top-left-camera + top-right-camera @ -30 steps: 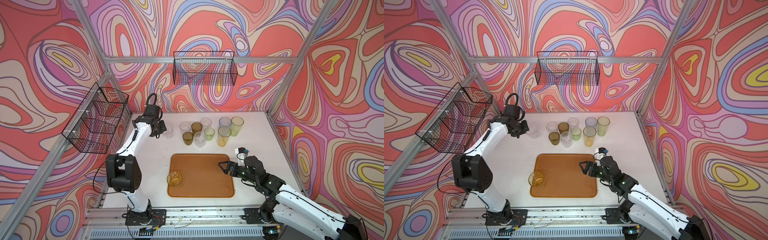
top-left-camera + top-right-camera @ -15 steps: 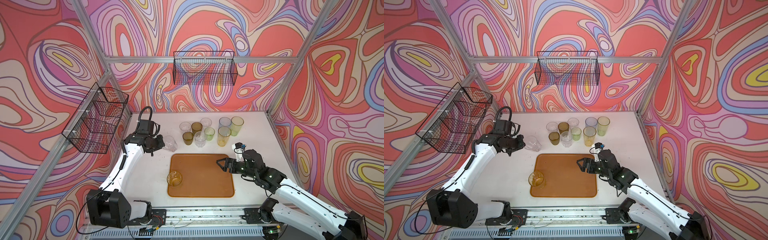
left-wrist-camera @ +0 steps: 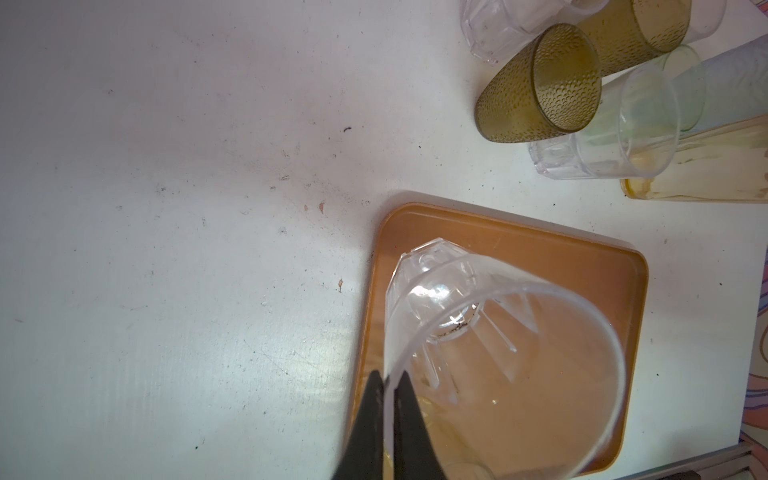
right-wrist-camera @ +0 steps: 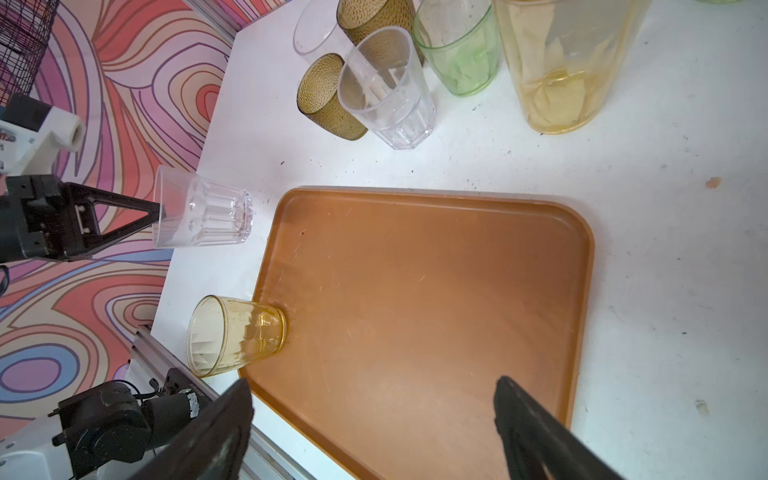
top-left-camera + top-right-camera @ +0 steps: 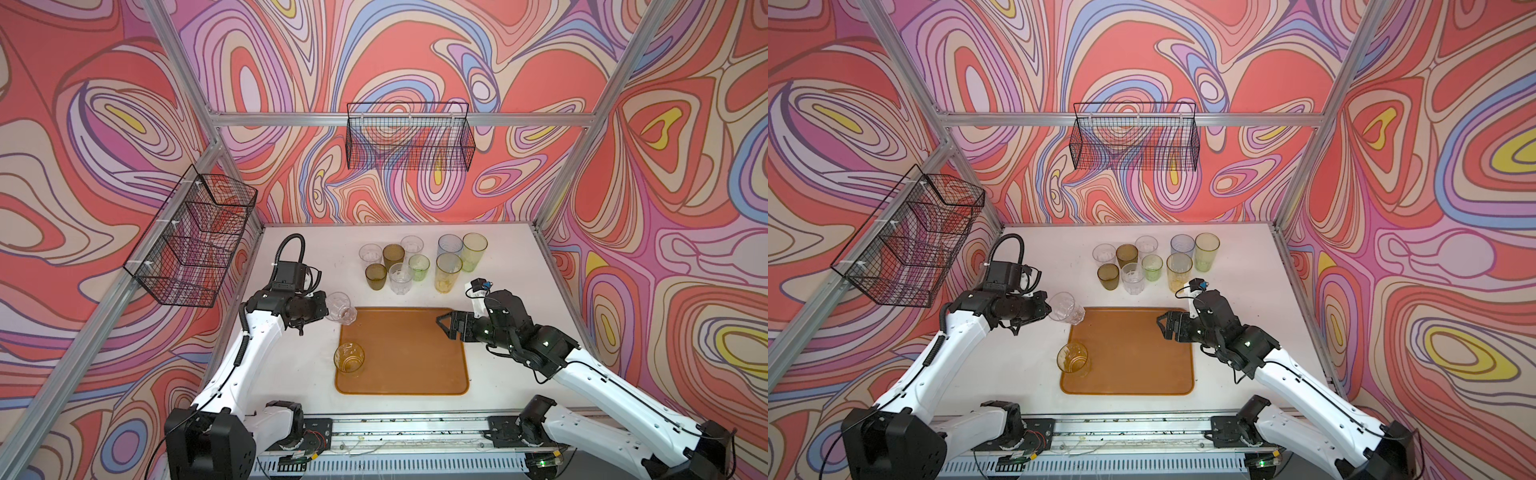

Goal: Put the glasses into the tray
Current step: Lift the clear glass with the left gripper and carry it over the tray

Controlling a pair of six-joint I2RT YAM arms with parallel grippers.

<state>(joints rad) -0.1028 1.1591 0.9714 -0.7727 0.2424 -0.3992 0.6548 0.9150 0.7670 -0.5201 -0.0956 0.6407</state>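
Beyond the tray's far left corner: left gripper, clenched on the rim of one short clear faceted tumbler. The tumbler is carried clear of the table and tilted part way, mouth still up, base toward the tray; it is not yet set down.

Inside the tray, against its left rim toward the near corner: one amber tumbler, upright, mouth up. It is the only glass delivered; the rest of the tray floor is bare.

Behind the tray's far edge, on the white table: standing group of nine. It holds three clear, two dark olive-brown and one green, then three taller ones in yellow, grey-blue and yellow-green, all packed close. All nine await transfer.

Over the tray's right rim, toward its far corner: right gripper, jaws spread wide, nothing between them.

Tally, as judged: one of eleven placed, one in transit, nine to go; early stage.

Markings: no brand, label or legible writing on any glass, the tray or either gripper.
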